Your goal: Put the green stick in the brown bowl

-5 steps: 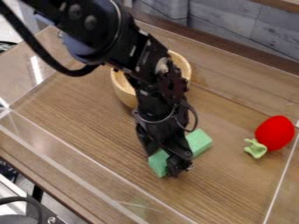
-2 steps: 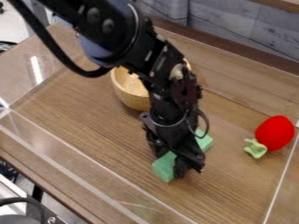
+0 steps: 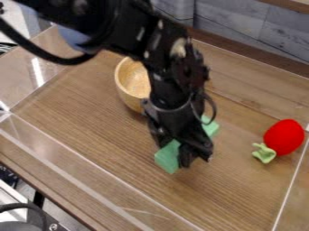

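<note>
The green stick (image 3: 167, 159) is a flat mint-green block held slantwise just above the wooden table, its far end showing beside the arm. My gripper (image 3: 187, 152) points almost straight down and is shut on the stick's middle, with the black fingers covering that part. The brown bowl (image 3: 130, 83) stands behind and to the left of the gripper. Its right side is hidden by the arm.
A red strawberry toy (image 3: 286, 135) with a pale green stem (image 3: 265, 152) lies at the right. Clear plastic walls (image 3: 72, 171) border the wooden table along the front and sides.
The jaws have closed on the green stick. Gripper and stick have risen a little off the table, and the arm has shifted slightly right.
</note>
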`<action>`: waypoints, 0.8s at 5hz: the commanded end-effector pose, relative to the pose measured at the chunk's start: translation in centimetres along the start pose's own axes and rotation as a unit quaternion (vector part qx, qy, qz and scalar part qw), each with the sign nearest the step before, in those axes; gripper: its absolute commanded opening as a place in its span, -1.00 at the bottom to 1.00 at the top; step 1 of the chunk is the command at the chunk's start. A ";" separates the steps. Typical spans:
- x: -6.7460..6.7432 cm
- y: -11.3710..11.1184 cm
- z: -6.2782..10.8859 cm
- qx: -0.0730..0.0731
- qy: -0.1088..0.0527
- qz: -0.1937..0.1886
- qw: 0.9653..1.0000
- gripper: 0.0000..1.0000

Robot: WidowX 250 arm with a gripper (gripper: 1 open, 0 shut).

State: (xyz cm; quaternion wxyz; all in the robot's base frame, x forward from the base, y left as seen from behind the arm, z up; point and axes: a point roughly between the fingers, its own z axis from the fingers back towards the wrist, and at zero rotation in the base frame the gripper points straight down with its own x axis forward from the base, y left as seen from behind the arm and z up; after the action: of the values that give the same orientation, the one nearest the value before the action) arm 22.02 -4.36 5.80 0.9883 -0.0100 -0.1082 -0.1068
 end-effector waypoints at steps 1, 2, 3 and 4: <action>1.7 0.8 2.7 0.008 -0.035 0.009 0.999 -1.00; 2.9 2.4 2.9 0.012 -0.047 -0.016 0.999 -1.00; 3.3 4.0 2.3 0.016 -0.045 -0.047 0.998 -1.00; 3.6 6.0 3.8 0.024 -0.042 -0.061 0.997 -1.00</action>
State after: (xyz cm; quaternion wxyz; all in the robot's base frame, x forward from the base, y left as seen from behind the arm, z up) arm 25.17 0.87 8.81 0.9790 0.0089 -0.1261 -0.1602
